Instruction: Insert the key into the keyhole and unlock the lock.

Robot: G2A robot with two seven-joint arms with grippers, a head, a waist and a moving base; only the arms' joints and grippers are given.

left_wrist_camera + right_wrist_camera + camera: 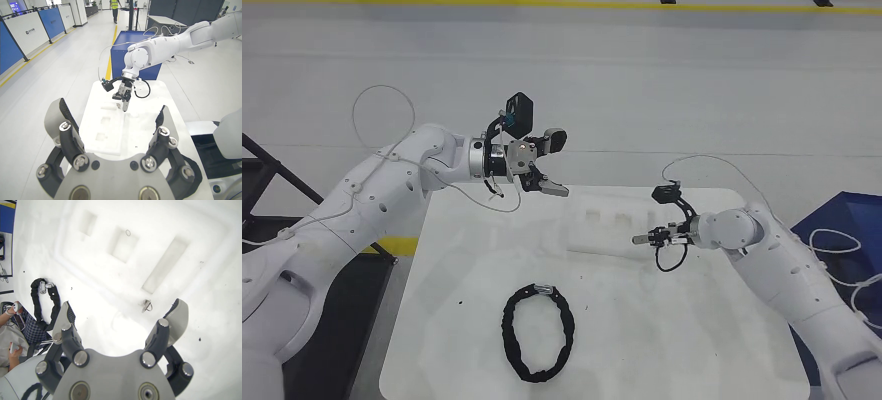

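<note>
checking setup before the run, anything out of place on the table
The key lies loose on the foam tray, beside its long recess rather than in one. A small loose ring sits at the edge of the middle recess.

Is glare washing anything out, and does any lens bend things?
Right wrist view: strong light washes out the white foam tray, faint shadows marking its recesses; the small metal key stands out. Left wrist view: the wide lens bows the edges of the white table. Top view: the black fabric-sleeved chain lock contrasts strongly.
</note>
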